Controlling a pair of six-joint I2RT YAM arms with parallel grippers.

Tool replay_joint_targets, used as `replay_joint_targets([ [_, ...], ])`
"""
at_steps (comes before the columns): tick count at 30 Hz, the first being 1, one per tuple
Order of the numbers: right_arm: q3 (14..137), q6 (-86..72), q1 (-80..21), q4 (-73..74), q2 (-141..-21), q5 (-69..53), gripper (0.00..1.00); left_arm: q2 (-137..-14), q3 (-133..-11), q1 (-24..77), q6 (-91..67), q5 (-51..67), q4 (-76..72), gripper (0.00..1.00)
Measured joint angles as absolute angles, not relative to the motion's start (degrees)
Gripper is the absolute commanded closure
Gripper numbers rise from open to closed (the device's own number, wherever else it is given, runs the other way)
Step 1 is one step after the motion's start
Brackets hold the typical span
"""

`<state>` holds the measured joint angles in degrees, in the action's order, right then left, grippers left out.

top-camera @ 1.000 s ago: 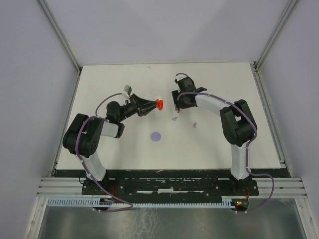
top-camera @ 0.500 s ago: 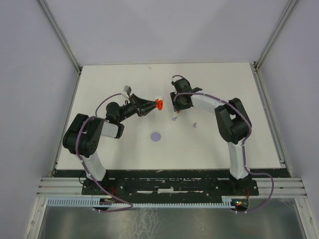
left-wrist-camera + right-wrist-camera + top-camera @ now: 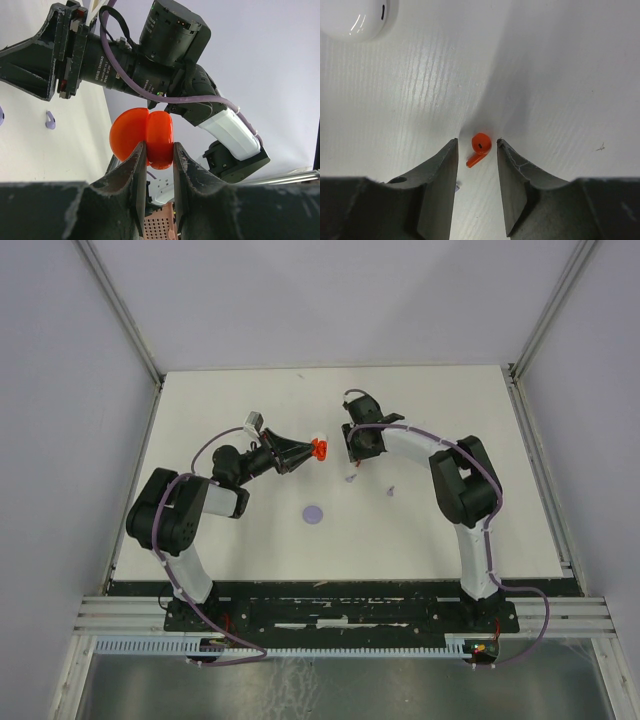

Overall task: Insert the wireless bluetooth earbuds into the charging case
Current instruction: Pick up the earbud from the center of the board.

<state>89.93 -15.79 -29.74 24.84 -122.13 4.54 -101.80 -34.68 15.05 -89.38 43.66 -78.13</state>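
Observation:
My left gripper (image 3: 158,146) is shut on an open red-orange charging case (image 3: 145,137) and holds it above the table; in the top view the case (image 3: 320,450) sits at the gripper's tip (image 3: 309,451). My right gripper (image 3: 476,142) is open, pointing down, its fingers on either side of a red earbud (image 3: 480,146) lying on the table, apart from both. In the top view the right gripper (image 3: 353,446) is just right of the red case. Two pale purple earbuds (image 3: 350,477) (image 3: 390,490) lie on the table nearby.
A white rounded case (image 3: 354,17) lies beyond the right gripper, also seen in the top view (image 3: 320,433). A pale purple disc (image 3: 315,513) lies nearer the arm bases. Grey walls bound the white table (image 3: 450,530) on three sides.
The right arm has shifted slightly left, bringing its gripper closer to the red case. The left arm and the case have not moved.

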Motion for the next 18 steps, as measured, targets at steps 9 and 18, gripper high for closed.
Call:
replay_joint_targets([
  [9, 91.02, -15.05, -29.74, 26.28, -123.22, 4.78, 0.59, -102.80, -34.68, 14.79, -89.52, 43.66, -78.17, 0.97],
  [18, 91.83, -14.57, -29.74, 27.00, -123.72, 5.02, 0.64, -103.13, -34.68, 14.70, -89.58, 43.66, -78.37, 0.97],
])
